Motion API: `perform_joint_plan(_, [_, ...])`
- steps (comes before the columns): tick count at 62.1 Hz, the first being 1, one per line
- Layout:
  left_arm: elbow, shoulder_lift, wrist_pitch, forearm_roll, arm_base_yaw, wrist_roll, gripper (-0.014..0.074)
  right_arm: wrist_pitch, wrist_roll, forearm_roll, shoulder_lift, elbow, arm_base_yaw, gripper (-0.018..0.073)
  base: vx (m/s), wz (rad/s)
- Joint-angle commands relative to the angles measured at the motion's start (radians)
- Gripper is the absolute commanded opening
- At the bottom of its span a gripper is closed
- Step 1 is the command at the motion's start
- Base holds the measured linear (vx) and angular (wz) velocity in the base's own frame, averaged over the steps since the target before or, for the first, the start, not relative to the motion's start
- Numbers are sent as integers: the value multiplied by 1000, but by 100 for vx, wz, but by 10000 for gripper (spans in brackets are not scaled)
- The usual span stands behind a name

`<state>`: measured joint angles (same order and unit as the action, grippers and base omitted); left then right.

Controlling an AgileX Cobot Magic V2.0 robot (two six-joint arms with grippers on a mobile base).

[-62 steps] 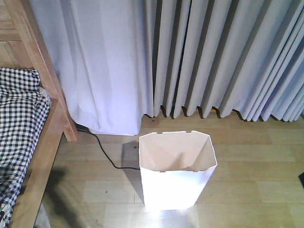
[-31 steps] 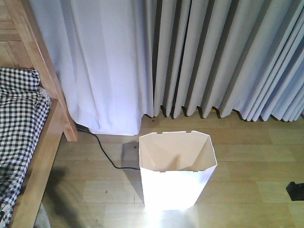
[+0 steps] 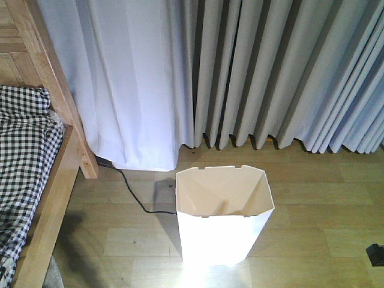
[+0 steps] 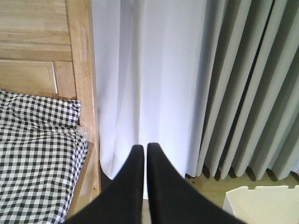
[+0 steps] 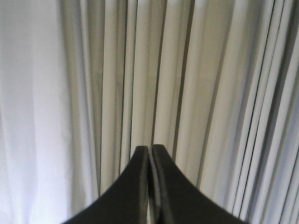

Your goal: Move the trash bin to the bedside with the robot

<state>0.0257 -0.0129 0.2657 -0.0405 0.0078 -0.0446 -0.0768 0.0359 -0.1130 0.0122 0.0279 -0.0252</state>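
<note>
Front view: the white trash bin (image 3: 223, 216) stood upright on the wooden plank floor (image 3: 318, 198), its faceted rim open to the camera and its cream interior visible (small notches showed along the rim). It sat near the middle of the floor, in front of the grey pleated curtains (image 3: 282, 72) and well apart from the bed (image 3: 36, 180) at the left edge. The bed showed a light brown wooden frame and post, with black-and-white checked bedding (image 3: 21, 150) lying on it. A black cable (image 3: 133, 195) ran across the floor from the foot of the white curtain panel (image 3: 132, 78) toward the bin's left side, ending just beside it. At the lower right edge a small black object (image 3: 377, 254) intruded into the picture; what it was could not be told.

Left wrist view: the left gripper (image 4: 142, 154) pointed toward the white curtain panel, its two black fingers drawn together with only a thin slit between them and nothing held. The bed post and checked bedding lay to its left, and a corner of the bin's rim (image 4: 261, 196) showed at lower right, apart from the fingers.

Right wrist view: the right gripper (image 5: 150, 151) faced the pleated curtains, its fingers pressed together and holding nothing.
</note>
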Motion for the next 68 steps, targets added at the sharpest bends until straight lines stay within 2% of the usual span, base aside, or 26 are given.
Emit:
perform_joint_plan(1, [19,-14,-67,-4,0,-6,-6,65,-14,-3,11,7,5,-9,0,0])
perform_joint_plan(12, [19,-14,-67,-4,0,-6,-6,65,-104,113,11,7,5,-9,0,0])
perform_joint_plan(68, [19,-14,-67,-4,0,-6,-6,57,-116,113,11,7,5,-9,0,0])
